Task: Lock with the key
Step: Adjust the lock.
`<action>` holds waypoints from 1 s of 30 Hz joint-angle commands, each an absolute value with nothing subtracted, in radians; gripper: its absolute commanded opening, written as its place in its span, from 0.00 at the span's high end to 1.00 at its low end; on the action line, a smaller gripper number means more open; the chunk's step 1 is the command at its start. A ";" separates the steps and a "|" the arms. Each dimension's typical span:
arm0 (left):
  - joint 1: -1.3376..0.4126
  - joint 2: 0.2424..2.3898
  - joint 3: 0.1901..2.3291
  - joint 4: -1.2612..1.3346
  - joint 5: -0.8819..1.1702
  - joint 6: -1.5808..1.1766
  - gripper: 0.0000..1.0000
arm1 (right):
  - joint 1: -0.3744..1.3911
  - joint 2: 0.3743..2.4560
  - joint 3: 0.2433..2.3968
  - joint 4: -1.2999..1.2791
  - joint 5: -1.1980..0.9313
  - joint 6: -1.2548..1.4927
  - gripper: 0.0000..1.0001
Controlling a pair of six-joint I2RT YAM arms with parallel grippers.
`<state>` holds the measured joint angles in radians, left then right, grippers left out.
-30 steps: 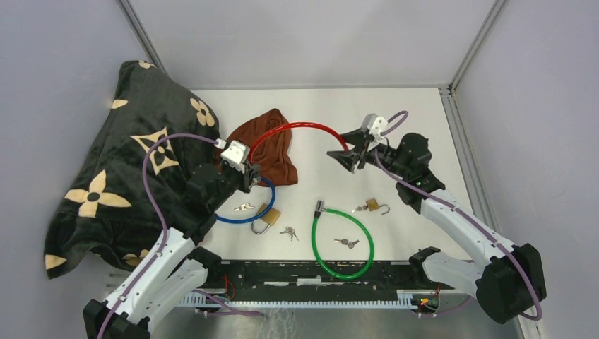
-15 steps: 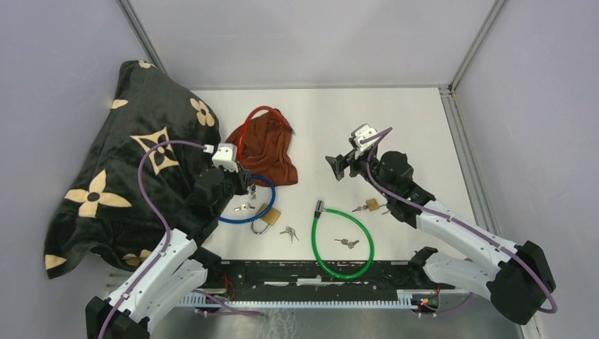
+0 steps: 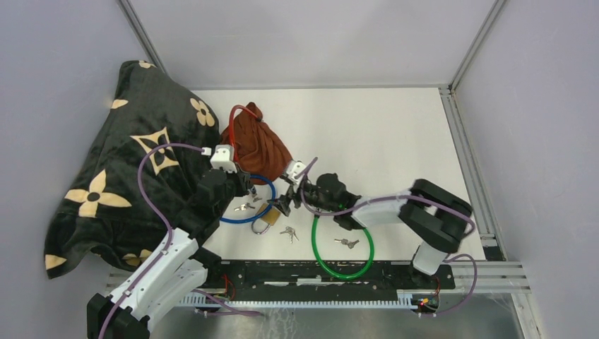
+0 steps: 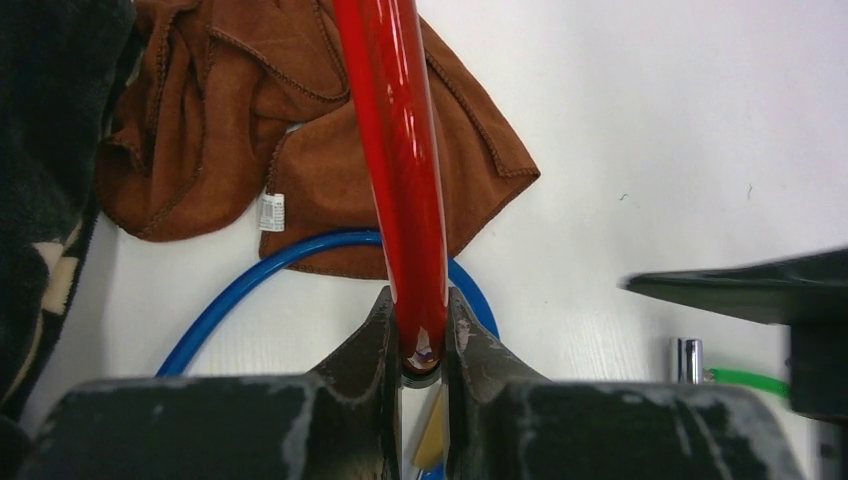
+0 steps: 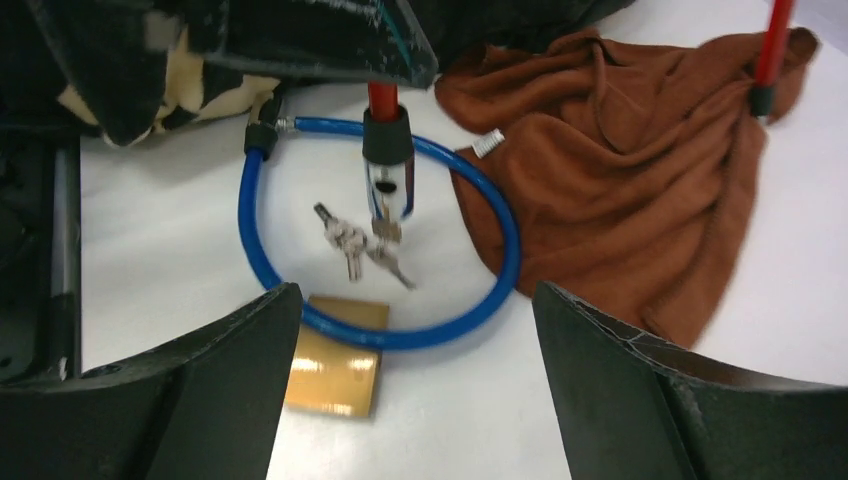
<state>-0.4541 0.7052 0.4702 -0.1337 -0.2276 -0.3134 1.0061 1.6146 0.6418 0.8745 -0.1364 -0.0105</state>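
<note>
Keys (image 5: 375,240) hang in a small bunch from the black head (image 5: 388,135) of the red cable lock (image 4: 400,180). They point down at the white table (image 3: 381,134), inside the loop of the blue cable lock (image 5: 247,210). The head stands nearly upright, and the left gripper (image 4: 423,350) is clenched on the red cable just above it. The cable's long axis runs from the jaws toward the far side of the table, over the brown cloth (image 5: 620,170), then bends back in a narrow loop. A second ago the cable stretched in a wide arch across to the right gripper (image 3: 285,205). Now the right gripper has let go, jaws spread wide, and has swung left to hover near the keys, just above a brass padlock (image 5: 335,370). A green cable lock (image 3: 313,244) lies beneath its arm.
</note>
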 commanded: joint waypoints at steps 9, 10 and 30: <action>-0.456 0.704 0.520 -0.077 -0.197 -0.441 0.98 | 1.046 2.022 1.019 1.071 -0.161 0.077 0.12; -0.456 0.705 0.521 -0.076 -0.195 -0.443 0.98 | 1.049 2.031 1.021 1.066 -0.148 0.075 0.13; -0.455 0.683 0.506 -0.019 0.067 -0.427 0.55 | 1.017 1.935 0.966 1.101 -0.247 0.132 1.00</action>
<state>-0.4511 0.7170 0.4717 -0.1234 -0.1184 -0.4568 1.0462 2.0628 1.0065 0.9878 -0.1417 0.0811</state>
